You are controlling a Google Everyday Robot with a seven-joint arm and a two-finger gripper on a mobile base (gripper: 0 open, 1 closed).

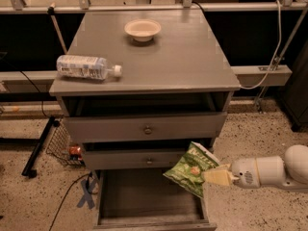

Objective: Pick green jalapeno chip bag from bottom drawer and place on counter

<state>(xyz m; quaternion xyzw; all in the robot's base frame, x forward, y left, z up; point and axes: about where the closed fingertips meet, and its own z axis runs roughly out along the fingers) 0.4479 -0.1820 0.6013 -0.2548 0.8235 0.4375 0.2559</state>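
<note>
While the bottom drawer [154, 220] stands pulled right out at the foot of the cabinet, the green jalapeno chip bag [188, 169] is off its floor. It hangs tilted in the air over the drawer's right side. In this view its top corner overlaps the right end of the middle drawer [139, 159].

Gripper [208, 176]: low down, just off the cabinet's front-right corner, about level with the middle drawer front. The pale fingers [219, 177] are clamped on the bag's right edge, and the bag sticks out to the left of them. The white arm [269, 171] comes in roughly horizontal from the right frame edge, above the speckled floor [255, 129].

The desk [183, 57] is well above the bag, with no contact between them.
- A pale bowl [142, 29] sits upright near the back edge, about centre.
- A clear bottle [86, 67] lies on its side by the left edge, with its white cap pointing right.
- Bowl and bottle are well apart.

The top drawer [144, 126] sits slightly out from the carcass, with a dark gap above it. The top and middle fronts each carry one round knob at centre.
</note>
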